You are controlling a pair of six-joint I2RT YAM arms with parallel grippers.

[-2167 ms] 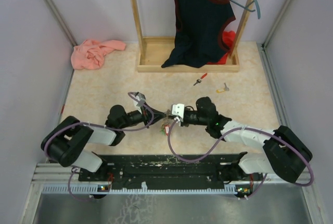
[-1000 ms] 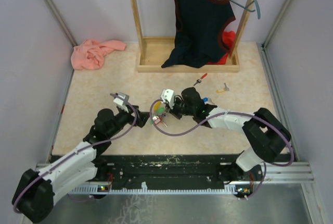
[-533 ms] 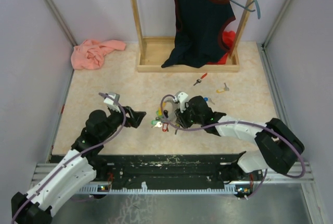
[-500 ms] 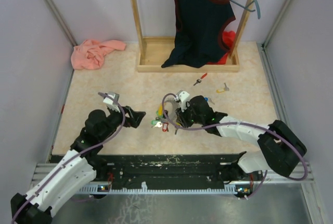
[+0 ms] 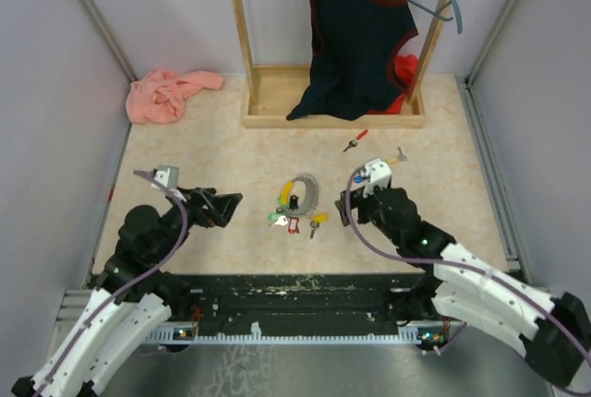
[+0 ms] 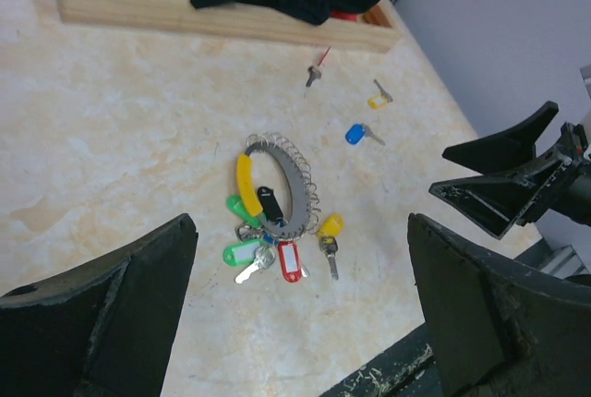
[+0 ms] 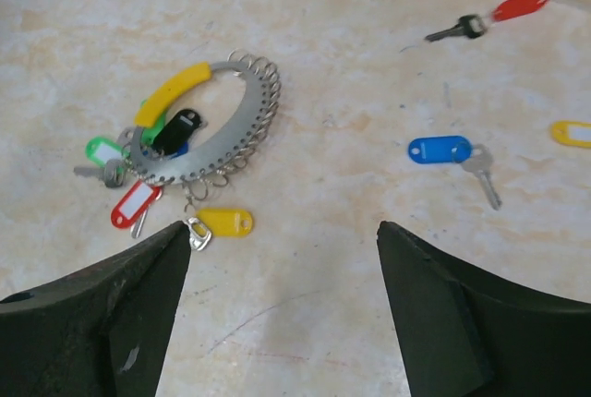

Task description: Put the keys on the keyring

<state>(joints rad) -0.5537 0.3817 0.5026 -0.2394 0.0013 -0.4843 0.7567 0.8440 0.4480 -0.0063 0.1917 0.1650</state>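
The keyring (image 5: 297, 196) lies flat on the table between both arms, a grey ridged oval (image 6: 300, 180) (image 7: 249, 115) with a yellow section and green, red and black tags. A yellow-tagged key (image 5: 318, 222) (image 7: 224, 222) lies at its lower right edge. Loose keys lie farther off: a red one (image 5: 355, 141) (image 7: 489, 17), a yellow one (image 5: 395, 155) (image 6: 379, 97) and a blue one (image 6: 358, 134) (image 7: 443, 150). My left gripper (image 5: 226, 208) (image 6: 300, 231) is open, left of the ring. My right gripper (image 5: 355, 201) (image 7: 282, 231) is open and empty, right of it.
A wooden rack base (image 5: 332, 120) stands at the back with a dark garment (image 5: 355, 37) hanging into it. A pink cloth (image 5: 171, 92) lies at the back left. Grey walls close both sides. A black rail (image 5: 305, 291) runs along the near edge.
My right gripper has opened, let go of the keyring and drawn back to the right. The left arm has pulled back to the left. The keyring now lies free on the table.
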